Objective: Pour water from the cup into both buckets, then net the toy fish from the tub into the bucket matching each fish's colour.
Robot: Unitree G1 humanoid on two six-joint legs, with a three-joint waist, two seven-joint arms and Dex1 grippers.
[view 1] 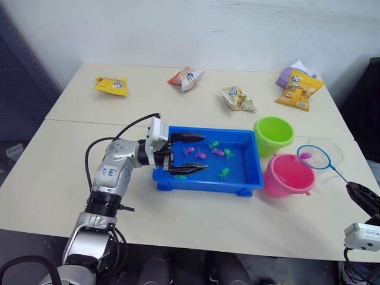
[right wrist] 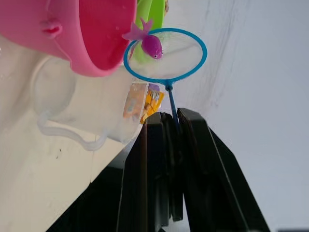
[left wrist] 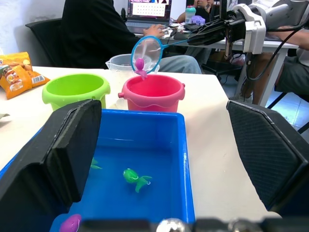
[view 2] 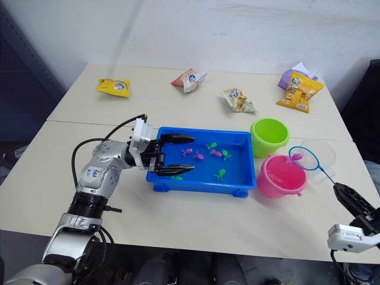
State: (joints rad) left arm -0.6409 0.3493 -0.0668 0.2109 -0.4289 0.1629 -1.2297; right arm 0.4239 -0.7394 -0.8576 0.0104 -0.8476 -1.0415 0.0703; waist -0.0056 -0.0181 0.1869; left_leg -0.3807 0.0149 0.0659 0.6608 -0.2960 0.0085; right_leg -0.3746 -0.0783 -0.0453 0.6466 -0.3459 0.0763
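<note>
Pink fish in the net, right over the pink bucket

The right gripper (right wrist: 166, 133) has its fingers clamped on the net (view 1: 319, 157) handle, hoop hanging over the far rim of the pink bucket (view 1: 287, 174) with a pink fish (right wrist: 150, 44) sitting in the mesh. The left gripper (view 1: 187, 153) is wide open with nothing in it, hovering over the near-left end of the blue tub (view 1: 246, 178), where more fish float. Green bucket (view 1: 274, 134) stands just behind the pink one, the clear cup (right wrist: 72, 104) beside them on the desk (view 1: 53, 178).
</note>
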